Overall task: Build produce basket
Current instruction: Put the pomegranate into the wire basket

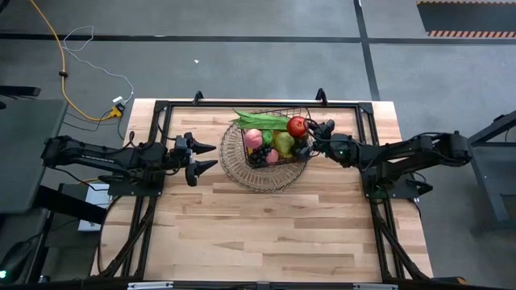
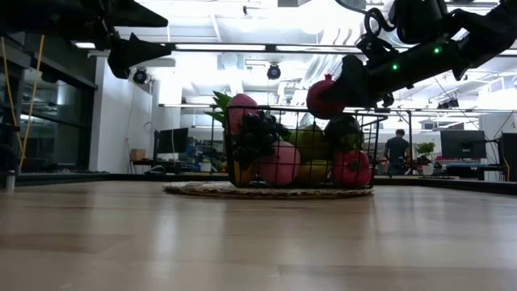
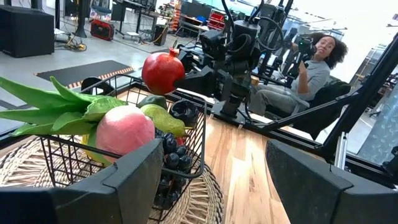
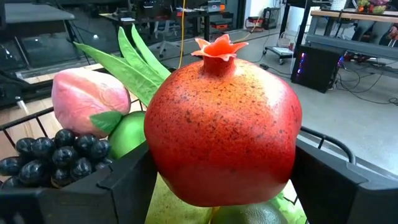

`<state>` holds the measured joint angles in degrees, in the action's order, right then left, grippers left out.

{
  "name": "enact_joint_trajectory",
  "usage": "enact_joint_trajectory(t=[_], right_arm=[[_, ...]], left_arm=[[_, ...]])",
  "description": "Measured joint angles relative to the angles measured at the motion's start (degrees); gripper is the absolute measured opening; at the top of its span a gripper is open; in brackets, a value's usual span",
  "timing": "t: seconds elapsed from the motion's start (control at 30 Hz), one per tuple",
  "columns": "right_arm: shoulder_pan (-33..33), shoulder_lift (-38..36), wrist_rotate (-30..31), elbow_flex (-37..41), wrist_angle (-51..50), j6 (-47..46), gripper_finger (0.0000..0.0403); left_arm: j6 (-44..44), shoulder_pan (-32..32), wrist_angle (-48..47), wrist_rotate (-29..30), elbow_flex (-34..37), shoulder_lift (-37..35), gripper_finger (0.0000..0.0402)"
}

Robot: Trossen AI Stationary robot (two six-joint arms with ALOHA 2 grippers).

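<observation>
My right hand (image 1: 310,137) is closed around a red pomegranate (image 1: 297,126), one finger on each side of it, and I have it up in the air just above the right rim of the basket (image 1: 284,159). The basket is the dark wire one, sitting on a round woven wicker dish (image 1: 242,173) near the middle of the worktop's far edge. Inside it I can see a pink peach-like fruit (image 1: 253,138), a bunch of dark grapes (image 1: 260,153), a green pear (image 1: 284,143), long green pods (image 1: 258,122) sticking out at the far left side, and in the low view a red piece (image 2: 352,168) at the bottom. My left hand (image 1: 208,156) hovers off the worktop just to the left of the dish, fingers spread apart and holding nothing. A person (image 3: 297,78) sits in the room beyond.
</observation>
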<state>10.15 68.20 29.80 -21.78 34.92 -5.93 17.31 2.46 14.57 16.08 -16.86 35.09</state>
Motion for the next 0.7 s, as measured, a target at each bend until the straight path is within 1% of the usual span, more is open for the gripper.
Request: enact_joint_trajectory(t=[0.17, 0.27, 0.37, 0.5, 0.53, 0.57, 0.7], right_arm=[[0.0, 0.0, 0.09, 0.0, -0.01, 1.02, 0.0301], [-0.01, 0.0, 2.07, 0.0, -0.01, 1.02, 0.0303], [0.0, 0.0, 3.73, 0.0, 0.0, 1.02, 0.0323], [0.0, 0.02, 4.49, 0.0, 0.0, 0.88, 0.0379], [0.0, 0.02, 4.5, 0.0, 0.0, 0.83, 0.0388], [0.0, 0.02, 4.5, 0.0, 0.01, 0.7, 0.0392], [-0.01, 0.02, 5.18, 0.0, 0.02, 1.44, 0.0383]], left_arm=[[0.01, 0.0, 0.02, 0.02, 0.0, 0.0, 0.0271], [0.01, 0.0, 0.04, 0.01, 0.0, 0.0, 0.0271], [0.01, 0.0, 0.06, 0.0, 0.0, 0.0, 0.0271], [0.01, 0.02, 0.06, 0.01, 0.0, 0.0, 0.0271], [0.01, 0.02, 0.06, -0.01, 0.0, 0.0, 0.0271], [0.01, 0.01, 0.06, 0.01, 0.0, 0.0, 0.0271], [0.01, 0.01, 0.06, 0.02, 0.0, 0.0, 0.0271]])
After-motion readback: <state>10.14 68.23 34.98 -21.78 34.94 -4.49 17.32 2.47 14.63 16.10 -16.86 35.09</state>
